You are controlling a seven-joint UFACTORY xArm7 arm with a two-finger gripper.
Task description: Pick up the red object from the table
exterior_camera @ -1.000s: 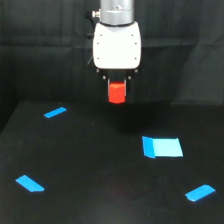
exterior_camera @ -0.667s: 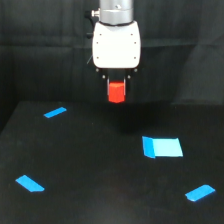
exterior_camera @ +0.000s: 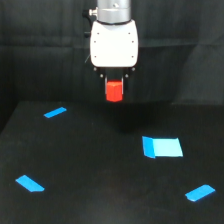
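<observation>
Gripper (exterior_camera: 114, 86) is clamping the red object (exterior_camera: 114, 91) between its dark fingers, the block hanging just beneath the white wrist housing and well above the table (exterior_camera: 90, 165). Blue patches are lying far below the hand, the largest (exterior_camera: 162, 147) down and toward the exterior view's right. Judging by the clearance, the pick appears nearly complete; what remains is keeping a firm hold. No brand or writing is showing anywhere.
</observation>
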